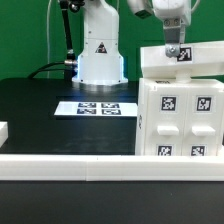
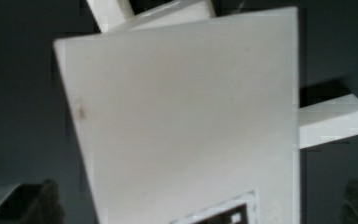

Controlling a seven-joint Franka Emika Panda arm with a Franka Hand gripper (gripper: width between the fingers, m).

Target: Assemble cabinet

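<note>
The cabinet body (image 1: 180, 115), a large white box with square black-and-white tags on its face, stands at the exterior view's right. A white top panel (image 1: 185, 62) with one tag lies across the top of the body. My gripper (image 1: 174, 45) hangs right over this panel. In the wrist view the panel (image 2: 185, 120) fills the middle as a blurred white plate, with a tag corner (image 2: 229, 212) at its edge. My gripper (image 2: 190, 205) is open: the dark fingertips (image 2: 25, 205) stand on either side of the panel, with a gap on each side.
The white robot base (image 1: 98, 50) stands at the back. The marker board (image 1: 97, 107) lies flat on the black table. A white rail (image 1: 80, 160) runs along the front edge, with a small white piece (image 1: 4, 130) at the left. Other white parts (image 2: 336, 115) show beyond the panel.
</note>
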